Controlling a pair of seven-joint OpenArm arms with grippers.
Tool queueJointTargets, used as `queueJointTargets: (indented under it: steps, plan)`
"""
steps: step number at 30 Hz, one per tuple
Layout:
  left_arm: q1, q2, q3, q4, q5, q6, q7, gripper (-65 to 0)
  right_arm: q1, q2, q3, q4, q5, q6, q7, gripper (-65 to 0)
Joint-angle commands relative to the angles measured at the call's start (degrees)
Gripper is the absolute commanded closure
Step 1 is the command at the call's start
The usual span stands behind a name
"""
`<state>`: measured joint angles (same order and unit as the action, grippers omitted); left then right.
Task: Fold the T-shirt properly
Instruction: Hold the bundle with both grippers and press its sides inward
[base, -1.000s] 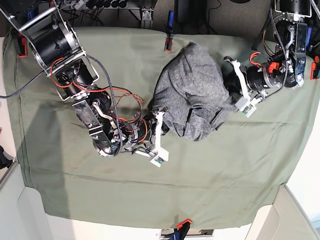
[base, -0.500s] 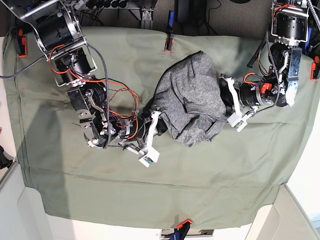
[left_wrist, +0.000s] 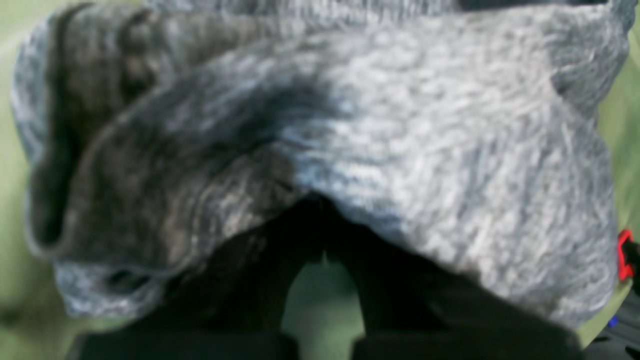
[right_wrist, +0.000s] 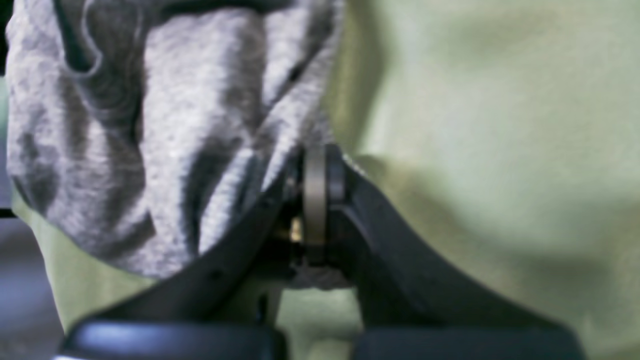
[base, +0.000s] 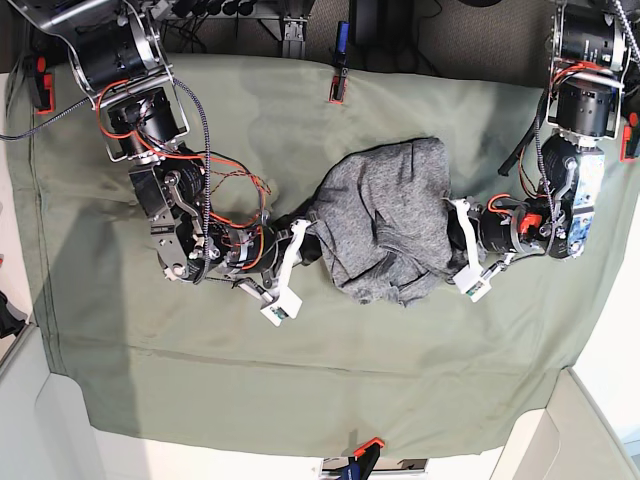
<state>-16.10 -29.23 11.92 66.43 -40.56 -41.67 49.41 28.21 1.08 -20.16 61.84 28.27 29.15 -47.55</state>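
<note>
The heathered grey T-shirt (base: 385, 220) lies bunched in a rumpled heap in the middle of the table. My right gripper (base: 312, 233) is at its left edge, seen in the base view. In the right wrist view this gripper (right_wrist: 316, 167) is shut, pinching a fold of the T-shirt (right_wrist: 150, 125). My left gripper (base: 446, 236) is at the heap's right edge. In the left wrist view the T-shirt (left_wrist: 400, 125) fills the frame and drapes over the shut left gripper (left_wrist: 320, 215), hiding its tips.
An olive-green cloth sheet (base: 420, 370) covers the table. Clamps hold it at the back edge (base: 337, 88), the front edge (base: 366, 447), the left (base: 42, 90) and the right (base: 630, 135). White table rims show at the front corners.
My left arm has drawn toward the front of the table, pulling the bunched T-shirt down with it. Both grippers have stayed shut on it.
</note>
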Motion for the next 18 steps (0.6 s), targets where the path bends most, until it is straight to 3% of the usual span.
queueJointTargets:
  steps: [1,7,18]
  plan:
    - [-2.34,-0.11,0.87,-1.14,2.27,1.67,-1.2,0.0,1.09,-0.31,0.17,0.79,0.87,0.24,1.03,0.0]
    - [-5.66,-1.2,1.62,-5.84,2.27,1.67,-1.07,0.0,-1.03,-0.33,0.17,0.81,2.01,0.74,0.44,0.0]
    - [-5.27,-8.96,1.62,-3.8,-16.15,1.67,8.76,0.0,-9.22,-1.25,0.17,7.48,4.33,1.38,-1.16,0.0]
